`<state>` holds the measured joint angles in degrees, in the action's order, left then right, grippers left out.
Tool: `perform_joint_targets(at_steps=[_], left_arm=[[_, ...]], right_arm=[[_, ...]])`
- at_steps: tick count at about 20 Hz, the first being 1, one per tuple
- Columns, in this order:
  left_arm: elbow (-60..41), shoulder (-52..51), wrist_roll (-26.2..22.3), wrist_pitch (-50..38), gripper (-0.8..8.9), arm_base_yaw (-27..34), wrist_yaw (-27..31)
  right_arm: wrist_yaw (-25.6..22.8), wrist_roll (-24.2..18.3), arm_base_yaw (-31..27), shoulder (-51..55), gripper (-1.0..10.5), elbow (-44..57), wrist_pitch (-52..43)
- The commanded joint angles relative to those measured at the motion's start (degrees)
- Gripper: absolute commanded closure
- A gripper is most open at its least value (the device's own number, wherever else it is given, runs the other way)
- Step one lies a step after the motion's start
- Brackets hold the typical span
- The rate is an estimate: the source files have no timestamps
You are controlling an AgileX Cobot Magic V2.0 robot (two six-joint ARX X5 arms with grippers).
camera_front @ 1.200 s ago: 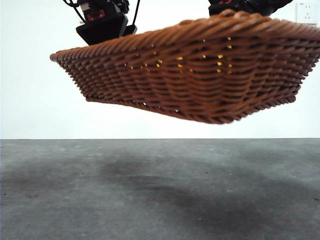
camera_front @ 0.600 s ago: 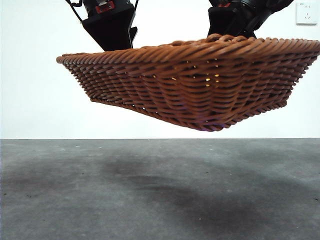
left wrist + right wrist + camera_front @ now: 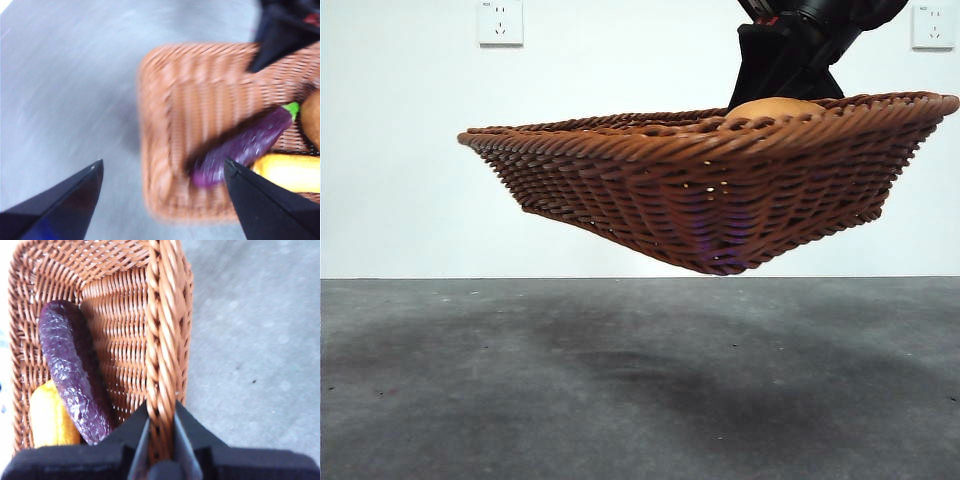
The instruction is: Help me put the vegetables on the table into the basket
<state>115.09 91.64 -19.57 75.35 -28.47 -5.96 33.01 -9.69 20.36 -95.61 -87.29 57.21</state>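
The brown wicker basket hangs tilted above the table, one end higher than the other. My right gripper is shut on its braided rim at the higher end. Inside lie the purple eggplant, the yellow vegetable and the tan potato, whose top shows over the rim. In the blurred left wrist view, my left gripper is open, off the basket's lower end and holding nothing.
A white wall with two power sockets stands behind the table. The basket casts a dark shadow on the grey surface below it.
The left gripper let go of the basket's rim and left the front view. The basket's freed end dropped, and the potato's top now shows over the rim.
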Motion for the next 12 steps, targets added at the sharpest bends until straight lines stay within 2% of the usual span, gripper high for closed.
perform_joint_targets(at_steps=[1, 2, 3, 6, 8, 9, 12], left_arm=[[0.11, -3.13, 5.66, 0.07, 4.10, 4.76, -0.52], [0.11, -4.74, 6.58, 0.09, 4.11, 7.19, -1.42], [0.11, -6.49, 7.41, 0.11, 4.55, 9.64, -2.73], [0.04, -11.54, 7.61, 0.13, 8.33, 16.28, -6.73], [-0.52, -14.78, 7.56, 0.17, 8.21, 18.86, -9.70], [-1.99, -16.83, 7.43, 0.15, 8.21, 19.45, -9.40], [-12.31, -24.81, 6.27, 0.00, 8.21, 20.50, -8.98]], right_arm=[[0.42, 1.95, -1.18, 0.26, 9.6, 0.13, -0.48], [0.28, 2.01, -1.86, 0.26, 9.6, 0.13, -0.52], [-0.17, 2.34, -2.64, 0.28, 9.6, 0.11, -0.59], [-1.77, 3.98, -5.42, 0.28, 9.6, 0.11, -1.60], [-1.77, 6.25, -7.50, 0.28, 9.6, 0.13, -3.10], [-1.77, 6.91, -8.50, 0.33, 9.6, 0.11, -3.50], [-2.32, 8.07, -11.21, 0.55, 9.6, 0.13, -4.02]])
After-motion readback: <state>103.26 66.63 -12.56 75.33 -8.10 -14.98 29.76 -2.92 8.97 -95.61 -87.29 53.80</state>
